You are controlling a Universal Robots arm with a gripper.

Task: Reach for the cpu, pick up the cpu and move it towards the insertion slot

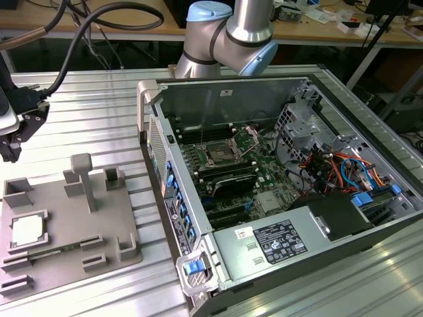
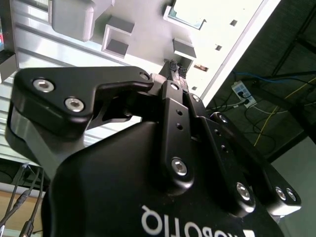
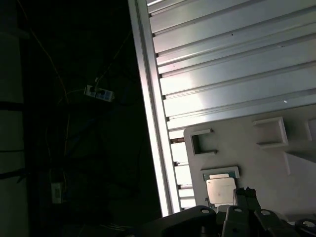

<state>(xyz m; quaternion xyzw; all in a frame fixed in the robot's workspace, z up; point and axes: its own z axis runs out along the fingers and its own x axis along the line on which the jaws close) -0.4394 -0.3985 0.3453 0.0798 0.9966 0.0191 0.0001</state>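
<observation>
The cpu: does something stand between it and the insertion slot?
Yes. In the exterior view, the cpu lies in a grey tray. Toward the slot stand the tray's upright posts, then the side wall of the case. The case is open on top.

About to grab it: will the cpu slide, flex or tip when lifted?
The cpu looks like a thin rigid plate with a metal top, so probably stiff. That smooth lid may be slippery. Lying flat inside a raised frame on the grey tray, it likely won't roll or slide sideways.
</observation>
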